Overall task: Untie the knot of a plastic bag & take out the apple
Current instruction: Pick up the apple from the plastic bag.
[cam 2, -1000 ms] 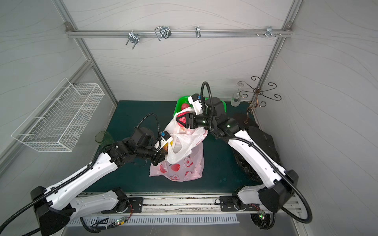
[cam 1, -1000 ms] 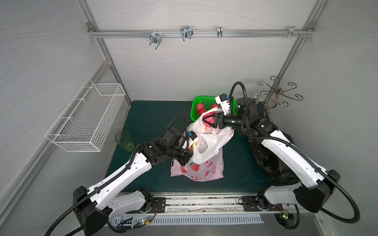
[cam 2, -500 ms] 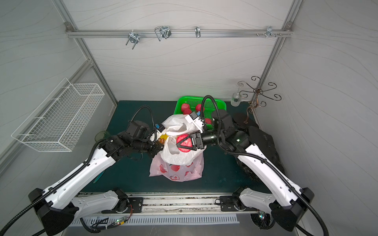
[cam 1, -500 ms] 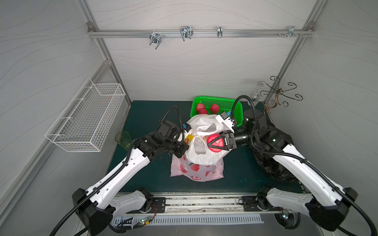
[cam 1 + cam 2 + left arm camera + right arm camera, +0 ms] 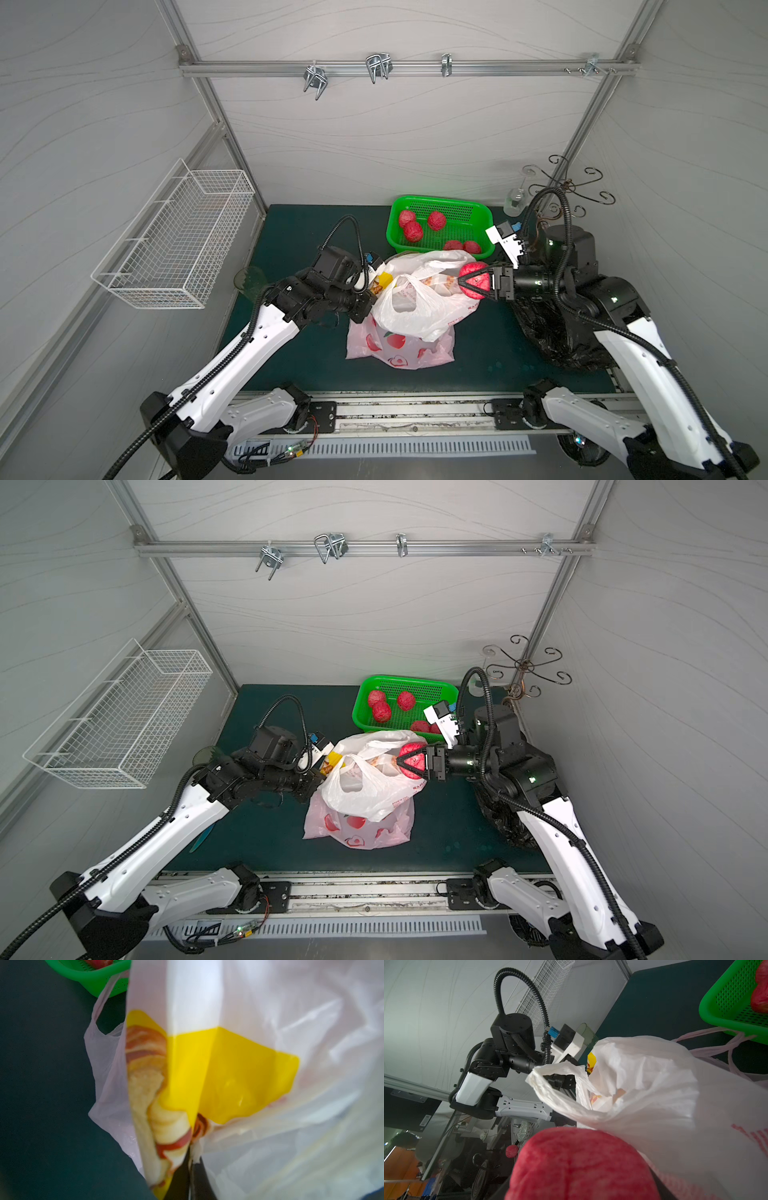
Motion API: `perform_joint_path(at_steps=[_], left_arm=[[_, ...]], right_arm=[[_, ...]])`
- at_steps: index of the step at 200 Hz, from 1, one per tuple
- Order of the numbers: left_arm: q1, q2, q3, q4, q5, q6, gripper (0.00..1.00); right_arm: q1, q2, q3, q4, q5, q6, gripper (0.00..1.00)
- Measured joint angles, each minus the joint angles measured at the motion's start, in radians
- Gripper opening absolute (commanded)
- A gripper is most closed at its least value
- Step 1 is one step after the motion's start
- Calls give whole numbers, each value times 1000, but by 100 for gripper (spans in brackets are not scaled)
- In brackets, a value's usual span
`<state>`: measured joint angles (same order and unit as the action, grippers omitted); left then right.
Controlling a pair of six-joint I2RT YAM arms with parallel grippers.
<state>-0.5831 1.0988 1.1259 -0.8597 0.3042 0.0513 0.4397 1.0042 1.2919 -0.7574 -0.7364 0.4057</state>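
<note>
Left gripper [image 5: 365, 309] clamped tight; right gripper [image 5: 468, 281] half-spread, gripping.

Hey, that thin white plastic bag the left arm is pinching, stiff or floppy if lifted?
Likely floppy: the thin white plastic bag sags in creases beside the left end effector shut on its rim. Probably slippery, given its glossy film. The yellow printed patch on it may crease.

Wall-mounted white wire basket [image 5: 178, 237], green perforated basket [image 5: 457, 210], crumpled black bag [image 5: 552, 336], curly metal stand [image 5: 569, 185].
</note>
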Motion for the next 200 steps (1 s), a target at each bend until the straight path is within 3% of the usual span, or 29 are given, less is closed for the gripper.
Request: perform_joint_path(at_steps=[26,44,76,118,157,200], left_arm=[[0,57,-1,9,40,-26,0],[1,134,14,7,56,-29,0],[1,223,42,-23,59,-26,0],[1,166,-12,-33,29,-26,0],[1,163,-68,-55,-14,-25,0],[1,166,-85,-67,-36,-25,0]], right_arm=[[-63,126,-83,138,-28,129,25],[-87,293,-104,260,-89,229,26],[-71,497,-129,324,-127,260,26],[10,539,-233,330,-48,205,29],[18,606,-309,376,11,187,38],[17,647,-361,451,22,188,59]])
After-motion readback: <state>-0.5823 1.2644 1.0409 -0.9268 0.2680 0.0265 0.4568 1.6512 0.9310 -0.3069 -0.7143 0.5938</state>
